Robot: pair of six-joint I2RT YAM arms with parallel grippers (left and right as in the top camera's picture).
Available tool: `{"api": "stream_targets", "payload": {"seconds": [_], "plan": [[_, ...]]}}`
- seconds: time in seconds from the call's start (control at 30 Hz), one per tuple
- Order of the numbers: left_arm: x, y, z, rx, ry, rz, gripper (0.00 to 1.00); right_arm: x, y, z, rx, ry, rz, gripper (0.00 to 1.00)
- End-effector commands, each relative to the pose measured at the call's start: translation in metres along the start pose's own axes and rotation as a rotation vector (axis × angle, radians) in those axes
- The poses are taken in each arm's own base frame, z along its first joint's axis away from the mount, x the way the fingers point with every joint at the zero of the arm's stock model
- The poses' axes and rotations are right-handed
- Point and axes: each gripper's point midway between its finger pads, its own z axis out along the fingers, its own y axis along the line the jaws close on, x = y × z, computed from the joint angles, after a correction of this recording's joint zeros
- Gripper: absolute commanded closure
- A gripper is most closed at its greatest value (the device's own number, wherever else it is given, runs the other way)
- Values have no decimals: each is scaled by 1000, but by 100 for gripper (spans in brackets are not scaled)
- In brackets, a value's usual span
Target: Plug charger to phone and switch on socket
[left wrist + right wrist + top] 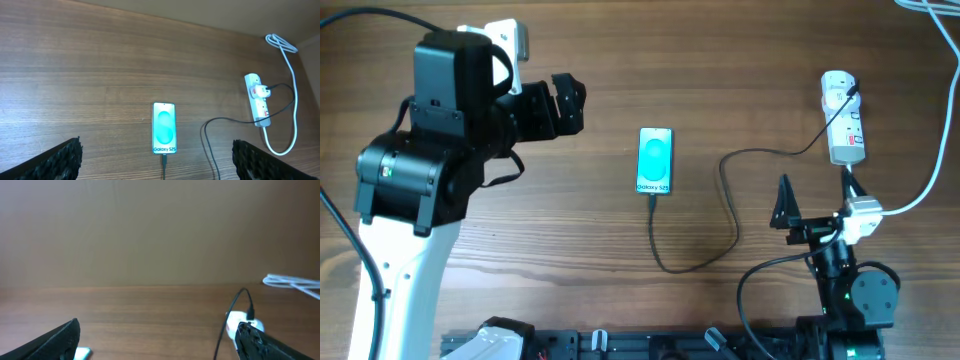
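Note:
The phone lies flat mid-table with its cyan-green screen up; it also shows in the left wrist view. The charger, a thin black cable, loops from the socket to the phone's near end, where its plug tip sits in the phone. The socket, a white strip with a white plug in it, lies at the far right and shows in the left wrist view. My left gripper is open and empty, left of the phone. My right gripper is open and empty, just short of the socket.
A thick white cord runs from the socket along the right edge and off the far corner; it shows in the right wrist view. The left arm's body fills the far left. Bare wooden table lies around the phone.

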Motion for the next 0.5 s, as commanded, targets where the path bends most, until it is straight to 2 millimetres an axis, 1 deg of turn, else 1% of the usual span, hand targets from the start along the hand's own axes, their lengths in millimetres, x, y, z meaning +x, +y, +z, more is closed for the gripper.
{"api": "stream_targets", "payload": {"seconds": [0.0, 0.07, 0.13, 0.2, 0.3, 0.47], "plan": [[-2, -1, -3, -1, -12, 9, 0, -3, 1, -4, -3, -44, -133, 0], [-2, -1, -3, -1, -12, 9, 0, 8, 0, -4, -3, -42, -136, 0], [-2, -1, -3, -1, -12, 9, 0, 22, -4, -1, 10, -37, -78, 0], [-2, -1, -3, -1, -12, 9, 0, 28, -13, -1, 65, -14, -38, 0], [-2, -1, -3, -1, -12, 9, 0, 46, -16, -2, 74, 59, -37, 0], [-2, -1, -3, -1, -12, 9, 0, 46, -13, -2, 59, 60, -36, 0]]}}
